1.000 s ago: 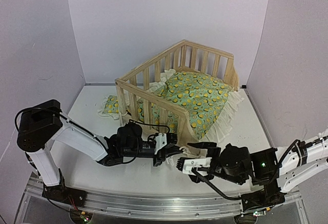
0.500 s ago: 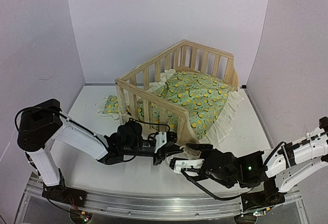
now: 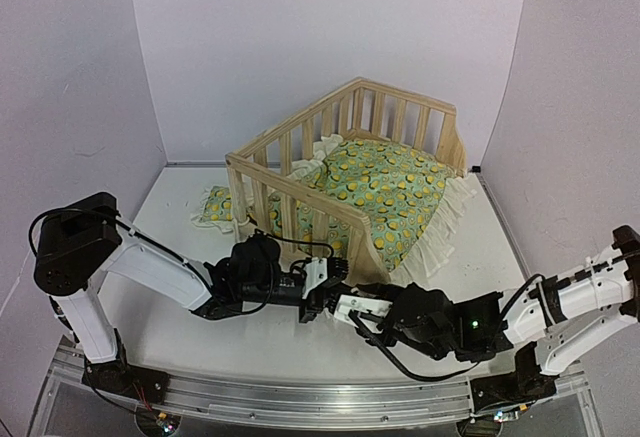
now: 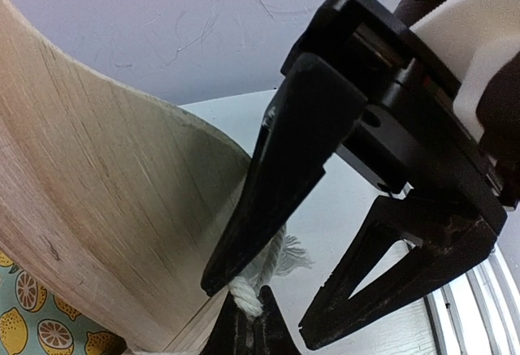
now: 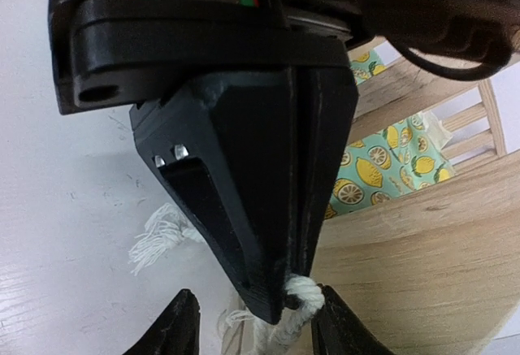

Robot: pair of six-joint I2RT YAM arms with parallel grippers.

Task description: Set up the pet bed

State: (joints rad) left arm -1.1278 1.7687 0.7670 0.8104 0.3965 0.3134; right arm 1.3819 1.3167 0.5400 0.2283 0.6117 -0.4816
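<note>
Swinging leftward, my right gripper (image 3: 346, 305) now meets my left gripper (image 5: 280, 288), jaws apart astride the white rope (image 4: 246, 296) that my left clamps, the pet bed (image 3: 355, 242) just beyond; a handover looks close.

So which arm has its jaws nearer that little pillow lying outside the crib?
Left. The left arm has its jaws at the frame's near corner, right of the pillow. The right arm has its jaws just past them, farther right.
</note>
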